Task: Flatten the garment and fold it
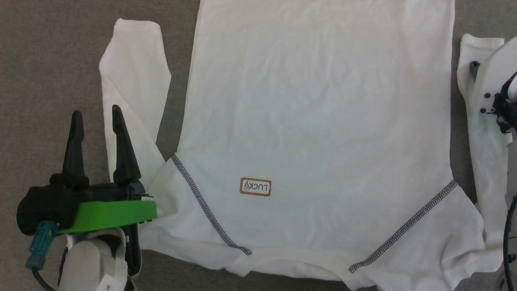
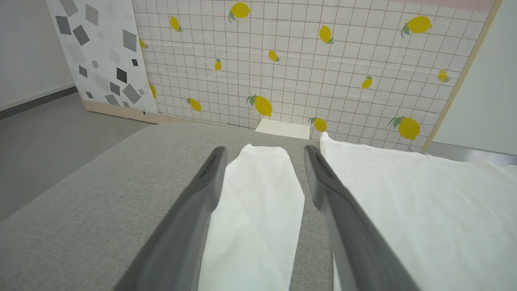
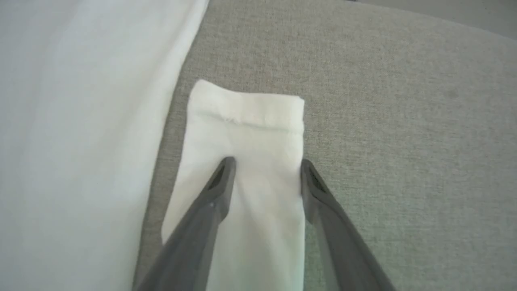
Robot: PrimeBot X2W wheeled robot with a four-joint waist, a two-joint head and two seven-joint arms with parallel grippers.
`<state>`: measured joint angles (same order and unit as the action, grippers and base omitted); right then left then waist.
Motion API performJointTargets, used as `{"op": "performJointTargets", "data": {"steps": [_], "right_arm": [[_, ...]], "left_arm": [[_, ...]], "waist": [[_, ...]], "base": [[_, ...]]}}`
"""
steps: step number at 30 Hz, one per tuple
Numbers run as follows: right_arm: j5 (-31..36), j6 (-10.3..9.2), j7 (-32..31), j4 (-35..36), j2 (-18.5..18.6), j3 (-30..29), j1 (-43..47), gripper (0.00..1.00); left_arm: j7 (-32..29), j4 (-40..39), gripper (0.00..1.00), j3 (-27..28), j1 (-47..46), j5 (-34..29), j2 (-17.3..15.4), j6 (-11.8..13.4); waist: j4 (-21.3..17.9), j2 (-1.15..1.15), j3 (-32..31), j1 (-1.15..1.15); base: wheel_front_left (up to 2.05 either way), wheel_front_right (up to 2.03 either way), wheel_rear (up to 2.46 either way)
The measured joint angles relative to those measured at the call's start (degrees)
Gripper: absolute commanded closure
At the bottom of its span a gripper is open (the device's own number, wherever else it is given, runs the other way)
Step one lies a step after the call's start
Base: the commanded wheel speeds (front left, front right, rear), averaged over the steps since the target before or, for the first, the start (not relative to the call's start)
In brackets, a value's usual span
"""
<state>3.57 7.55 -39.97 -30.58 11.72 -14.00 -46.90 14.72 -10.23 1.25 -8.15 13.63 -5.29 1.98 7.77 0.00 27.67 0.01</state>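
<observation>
Shirt (image 1: pixel 315 121) lies flat on grey pad (image 1: pixel 40 60), left gripper (image 1: pixel 97 113) wide open and empty, right gripper (image 3: pixel 267 162) parted over sleeve end (image 3: pixel 246 117), gripping nothing; a pinch there may catch one layer and bunch it.

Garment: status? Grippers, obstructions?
Left gripper open, over left sleeve. Right gripper open, tips astride right sleeve near cuff. Garment spread flat, not yet folded. White box beyond far edge.
</observation>
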Motion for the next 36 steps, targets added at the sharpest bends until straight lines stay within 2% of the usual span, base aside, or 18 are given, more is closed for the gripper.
{"op": "performJointTargets", "data": {"steps": [3, 7, 12, 19, 24, 30, 36], "right_arm": [[-2.1, 0.03, 2.1, 0.0, -0.1, -1.3, 0.1, 1.00], [-6.7, 0.03, 6.4, 1.5, 0.1, -7.5, 2.3, 1.00], [-10.9, 0.03, 9.3, 8.0, 1.3, -12.1, 9.0, 1.00], [-12.8, 0.02, 7.3, 23.8, 4.1, -18.0, 20.9, 1.00], [-13.5, 0.02, 4.6, 29.3, 5.9, -21.7, 24.2, 1.00], [-15.8, 0.02, 2.9, 33.5, 5.8, -18.8, 26.2, 1.00], [-23.4, 0.02, 1.1, 40.7, 5.8, -6.7, 27.4, 1.00]], "left_arm": [[0.0, 0.4, 0.00, 0.1, 0.0, -0.5, 0.4, -0.5], [0.0, 0.6, 0.00, 0.6, 0.0, -0.5, 1.3, -0.8], [0.0, 0.9, 0.00, 1.7, 1.4, -0.5, 1.6, -1.0], [0.0, 0.2, 0.00, 3.3, 5.3, -0.9, 1.9, -0.9], [0.0, -0.4, 0.00, 4.2, 7.5, -1.0, 2.0, -0.8], [0.0, -1.0, 0.00, 5.0, 9.3, -1.0, 2.0, -0.4], [0.0, -1.1, 0.00, 4.8, 9.3, -1.0, 2.1, -0.4]], "waist": [[0.1, 0.00, -0.5, 0.00], [-0.1, 0.00, -2.2, 0.00], [-1.0, 0.00, -6.1, 0.00], [-2.8, 0.00, -12.4, -0.01], [-4.7, 0.00, -15.8, -0.02], [-7.2, 0.00, -18.4, -0.02], [-8.1, 0.00, -19.6, -0.02]], "base": [[0.00, 0.00, 0.00], [0.00, 0.00, 0.00], [0.00, 0.00, 0.00], [0.00, 0.00, 0.00], [0.00, 0.00, 0.00], [0.00, 0.00, 0.00], [0.00, 0.00, 0.00]]}}
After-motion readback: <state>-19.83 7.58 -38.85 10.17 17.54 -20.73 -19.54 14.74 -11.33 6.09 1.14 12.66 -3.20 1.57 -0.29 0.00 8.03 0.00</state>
